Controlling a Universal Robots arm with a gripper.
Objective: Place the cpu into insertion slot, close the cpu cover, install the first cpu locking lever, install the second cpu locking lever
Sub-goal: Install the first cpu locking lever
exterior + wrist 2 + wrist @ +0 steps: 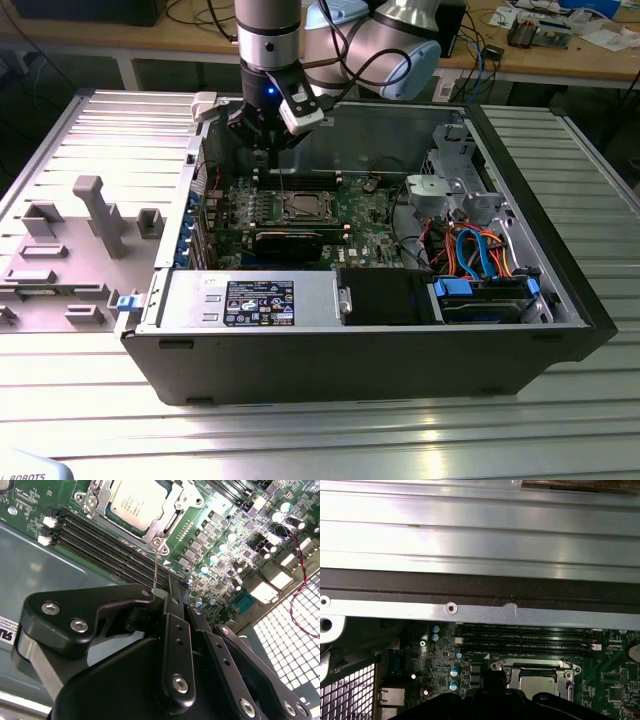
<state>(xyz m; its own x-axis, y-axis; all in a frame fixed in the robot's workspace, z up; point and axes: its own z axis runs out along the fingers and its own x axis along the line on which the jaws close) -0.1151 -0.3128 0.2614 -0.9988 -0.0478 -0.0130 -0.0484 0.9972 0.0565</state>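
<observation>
Ribbed metal table, with cluttered wooden benches behind, carries an open computer case lying flat, its green motherboard facing up. By the case's far wall the arm points straight down, its black gripper hanging above the board. Its fingertips are pinched on a thin wire locking lever rising from a corner of the cpu cover, which lies shut over the cpu seated in the insertion slot.
</observation>
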